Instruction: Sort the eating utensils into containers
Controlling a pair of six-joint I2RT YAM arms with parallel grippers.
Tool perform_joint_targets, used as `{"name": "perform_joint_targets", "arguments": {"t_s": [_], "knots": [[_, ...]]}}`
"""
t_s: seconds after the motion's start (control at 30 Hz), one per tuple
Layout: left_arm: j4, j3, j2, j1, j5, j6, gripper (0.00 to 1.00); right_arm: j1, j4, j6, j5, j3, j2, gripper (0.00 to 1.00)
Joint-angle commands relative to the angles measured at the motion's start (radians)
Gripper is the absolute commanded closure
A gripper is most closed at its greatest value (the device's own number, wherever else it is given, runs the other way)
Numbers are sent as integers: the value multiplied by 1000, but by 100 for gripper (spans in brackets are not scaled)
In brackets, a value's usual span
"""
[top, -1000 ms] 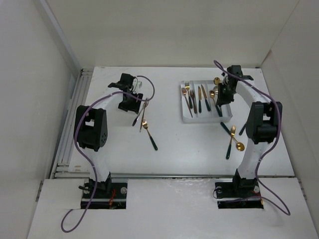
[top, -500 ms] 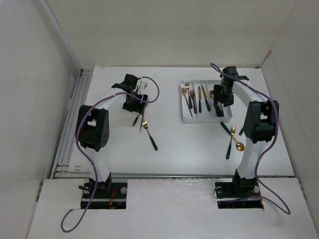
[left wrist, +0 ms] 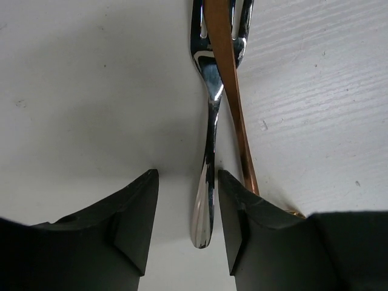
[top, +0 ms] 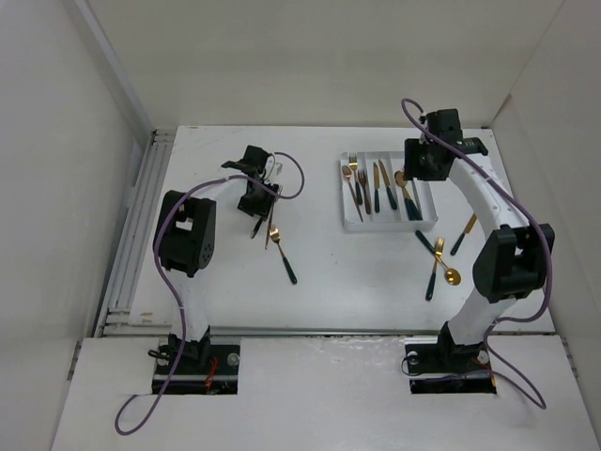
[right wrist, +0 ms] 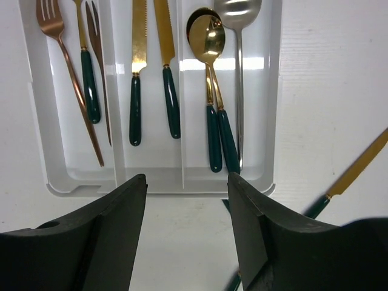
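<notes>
A silver fork [left wrist: 210, 109] lies on the table with a copper handle [left wrist: 233, 103] crossing over its neck. My left gripper [left wrist: 188, 182] is open and low, its jaws on either side of the fork's handle end, the right finger [left wrist: 242, 212] almost touching it. My right gripper [right wrist: 187, 177] hangs open and empty over the near end of the white tray [right wrist: 163, 185]. The tray holds forks [right wrist: 85, 73] on the left, two knives [right wrist: 136, 73] in the middle, and gold spoons [right wrist: 209, 42] plus a silver spoon [right wrist: 237, 12] on the right.
In the top view, a gold fork with a dark handle [top: 282, 256] lies just near of my left gripper [top: 256, 202]. Several loose utensils lie right of the tray [top: 349, 225]: a fork [top: 435, 263], a spoon [top: 452, 276] and a knife [top: 463, 235]. Walls close in both sides.
My right gripper opened over the tray's right compartment, left a spoon there and lifted away. My left gripper shifted onto the fork's handle and its jaws narrowed.
</notes>
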Motion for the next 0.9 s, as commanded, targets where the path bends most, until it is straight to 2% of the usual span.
{"name": "perform_joint_targets", "arguments": {"t_s": [0.0,0.1,0.2,0.3,0.33,0.43,0.47,0.7,0.77,0.8,0.87], "knots": [[-12,49,11,3,30,8,59,0,24,8,-18,-41,-39,38],[-21,58,36,-6,50,8,51,0,24,17,-18,-52,-59,38],[-21,58,59,-28,50,8,51,0,34,17,-18,-70,-68,38],[-21,58,83,-62,-24,8,58,0,34,17,-18,-70,-78,38],[-21,58,105,-71,-76,8,70,0,34,17,-18,-79,-78,38],[-21,49,117,-71,-90,-1,97,0,34,26,-27,-79,-88,38],[-21,38,117,-71,-73,-1,100,0,34,26,-27,-79,-98,38],[-21,29,51,-62,-45,-1,100,18,23,35,-15,-70,-131,38],[0,29,2,-62,-99,-1,100,31,23,44,-5,-79,-153,38],[21,29,-69,-78,-202,-1,100,31,23,44,4,-79,-153,38],[99,8,-134,-103,-309,52,100,64,23,54,13,-88,-162,38]]}}
